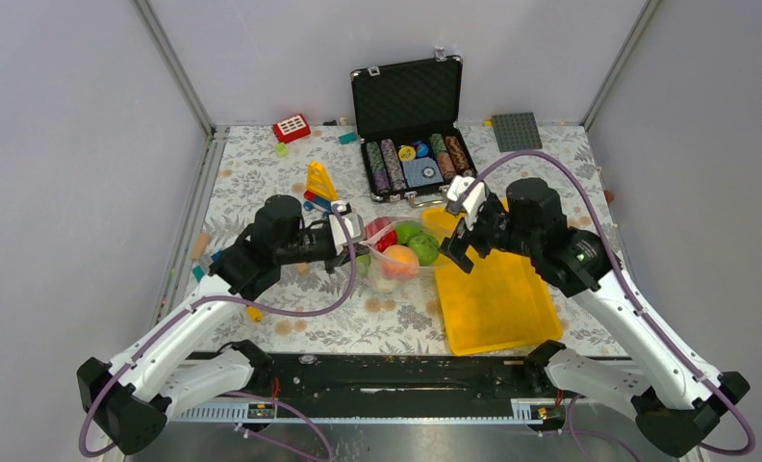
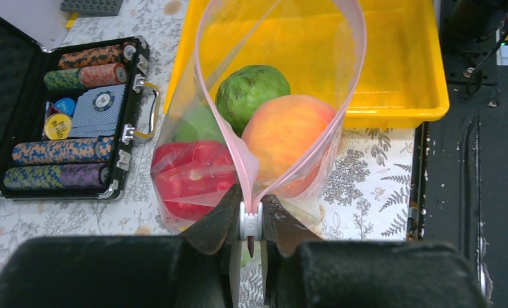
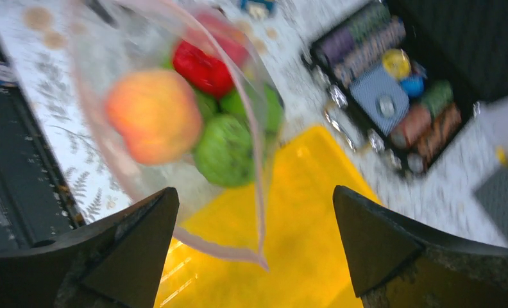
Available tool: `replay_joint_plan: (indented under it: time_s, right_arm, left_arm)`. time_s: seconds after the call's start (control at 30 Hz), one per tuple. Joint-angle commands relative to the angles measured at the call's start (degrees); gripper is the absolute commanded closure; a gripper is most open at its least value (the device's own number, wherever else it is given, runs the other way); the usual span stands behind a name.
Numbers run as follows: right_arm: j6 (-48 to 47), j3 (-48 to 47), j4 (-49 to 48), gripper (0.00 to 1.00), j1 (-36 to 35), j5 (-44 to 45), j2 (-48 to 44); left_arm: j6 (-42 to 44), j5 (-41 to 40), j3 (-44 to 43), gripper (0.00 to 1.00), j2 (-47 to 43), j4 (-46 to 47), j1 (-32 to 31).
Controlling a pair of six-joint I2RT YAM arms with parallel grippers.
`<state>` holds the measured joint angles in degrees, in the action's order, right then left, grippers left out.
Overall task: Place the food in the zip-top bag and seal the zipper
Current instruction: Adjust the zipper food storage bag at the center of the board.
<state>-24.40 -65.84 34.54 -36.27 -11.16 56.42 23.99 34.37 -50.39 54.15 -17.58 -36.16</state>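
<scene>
Food (image 2: 287, 131) is contained in zip-top bag (image 2: 283, 38), mouth gaping, just beside yellow tray (image 2: 424, 83) on table (image 2: 373, 173). Zipper (image 2: 238, 157) end is pinched by closed left hand (image 2: 250, 224). Right hand (image 3: 253, 212) is spread wide over the tray, at bag's mouth.

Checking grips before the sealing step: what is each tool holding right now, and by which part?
The left tool pinches the zip-top bag at the end of its zipper. The right tool is open, holding nothing.
</scene>
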Motion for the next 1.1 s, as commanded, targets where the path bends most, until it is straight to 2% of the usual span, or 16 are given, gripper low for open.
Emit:
replay_joint_plan:
  time_s: [0.0, 0.17, 0.27, 0.5, 0.73, 0.87, 1.07]
  right_arm:
    - [-11.2, -3.1, -7.8, 0.01, 0.2, -24.1, 0.4]
    - [-15.3, -8.7, -8.2, 0.0, 0.0, -42.6, 5.3]
    - [-14.8, -11.7, -9.7, 0.0, -1.3, -48.8, 10.1]
    - [-24.0, -22.2, 2.8, 0.0, -9.6, -37.4, 21.3]
    - [-25.5, -23.7, 3.2, 0.01, -11.5, -29.2, 25.9]
    - [-25.7, -25.5, 6.6, 0.07, -12.1, -26.0, 29.0]
    - [-26.5, -23.5, 7.3, 0.16, -13.1, -15.4, 29.2]
  left_arm:
    - [1.6, 4.9, -3.7, 1.0, 0.5, 0.9, 0.3]
    - [1.0, 5.0, -4.4, 1.0, -0.3, 0.0, 0.3]
    - [0.0, 4.2, -5.2, 1.0, -0.1, -0.1, 0.3]
    - [-0.7, 2.6, -7.9, 1.0, 1.4, -3.5, 0.3]
    - [-0.3, 2.6, -8.6, 1.0, 1.0, -4.2, 0.3]
    - [-1.1, 1.3, -9.3, 1.0, 1.3, -4.5, 0.2]
    - [-1.6, -2.1, -10.5, 1.0, 2.4, -5.9, 0.2]
